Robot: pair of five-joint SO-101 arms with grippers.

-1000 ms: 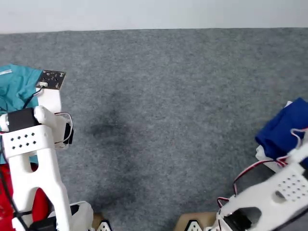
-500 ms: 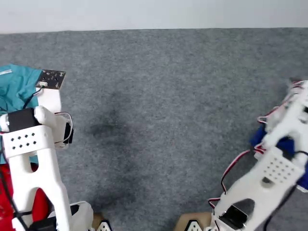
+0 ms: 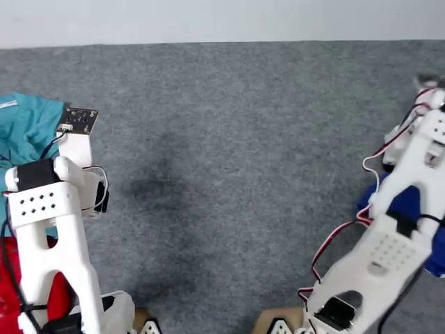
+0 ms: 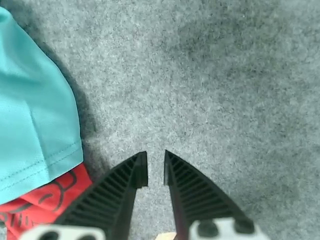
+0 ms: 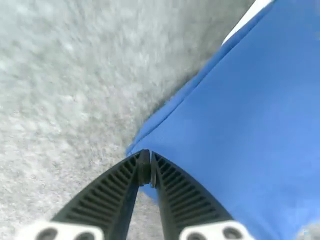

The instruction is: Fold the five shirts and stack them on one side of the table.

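Right wrist view: the right tool [image 5: 150,172] is shut at the edge of the blue shirt [image 5: 250,125]. Far from it, the left tool [image 4: 155,170] is open a little, holding nothing.

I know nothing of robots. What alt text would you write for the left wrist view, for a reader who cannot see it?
The robot's black hand, its two ridged fingers slightly apart and holding nothing, hangs over a grey felt table. Beside it lies a teal shirt, with a red shirt showing at its hem.
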